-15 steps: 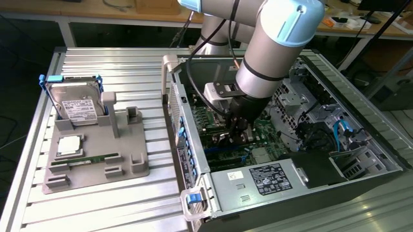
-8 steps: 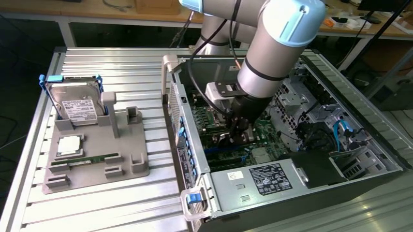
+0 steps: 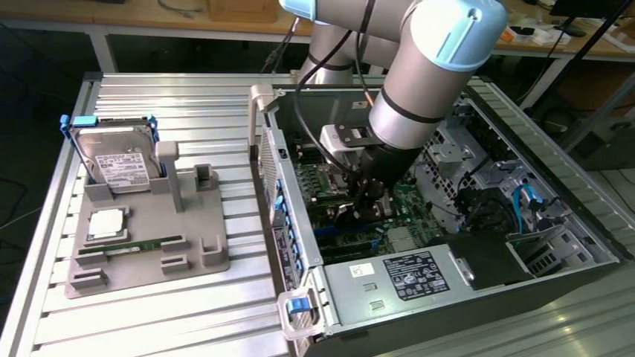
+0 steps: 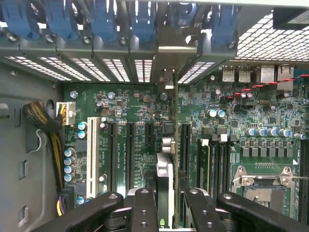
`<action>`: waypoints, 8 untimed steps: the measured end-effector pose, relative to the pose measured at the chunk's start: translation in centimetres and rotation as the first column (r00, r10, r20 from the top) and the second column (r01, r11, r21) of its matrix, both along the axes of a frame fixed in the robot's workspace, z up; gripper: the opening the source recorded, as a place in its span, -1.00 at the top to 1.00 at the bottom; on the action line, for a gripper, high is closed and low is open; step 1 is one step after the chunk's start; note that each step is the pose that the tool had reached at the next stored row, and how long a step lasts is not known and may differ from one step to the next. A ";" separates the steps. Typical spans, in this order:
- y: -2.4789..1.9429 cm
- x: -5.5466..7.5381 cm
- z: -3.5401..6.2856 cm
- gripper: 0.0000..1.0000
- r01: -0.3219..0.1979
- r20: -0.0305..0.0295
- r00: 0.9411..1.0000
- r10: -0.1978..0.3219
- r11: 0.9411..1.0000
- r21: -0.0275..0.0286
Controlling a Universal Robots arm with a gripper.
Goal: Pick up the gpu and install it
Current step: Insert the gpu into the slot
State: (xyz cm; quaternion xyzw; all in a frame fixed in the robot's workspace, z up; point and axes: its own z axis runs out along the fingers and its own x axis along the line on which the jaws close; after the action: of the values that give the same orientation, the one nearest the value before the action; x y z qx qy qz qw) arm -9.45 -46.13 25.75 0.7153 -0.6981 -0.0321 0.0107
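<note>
Gpu (image 4: pixel 165 176) sits pinched edge-on in the gripper (image 4: pixel 166 205) above the motherboard (image 4: pixel 130 104): stiff, light, likely fragile, so grip its flat faces.

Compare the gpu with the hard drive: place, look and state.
The gpu is inside the computer case, over the motherboard; the hard drive stands outside on the grey stand. The gpu is clamped in the pincer; the hard drive is untouched. The gpu shows a thin silvery edge; the hard drive a broad labelled face in a blue frame. Both sit on edge.
</note>
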 end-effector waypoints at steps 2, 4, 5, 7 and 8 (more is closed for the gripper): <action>0.14 0.0 -0.02 0.46 0.000 0.000 1.000 0.000 1.000 0.000; 0.17 -0.4 -0.03 0.46 0.000 0.002 1.000 0.000 1.000 0.000; 0.18 -0.7 -0.04 0.46 0.000 0.005 1.000 0.000 1.000 0.000; 0.19 -1.2 -0.04 0.46 0.000 0.008 1.000 0.000 1.000 0.000; 0.19 -1.3 -0.04 0.46 0.001 0.008 1.000 -0.001 1.000 0.000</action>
State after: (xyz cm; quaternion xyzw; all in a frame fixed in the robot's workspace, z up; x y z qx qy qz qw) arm -10.79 -45.94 25.71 0.7151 -0.6983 -0.0290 0.0079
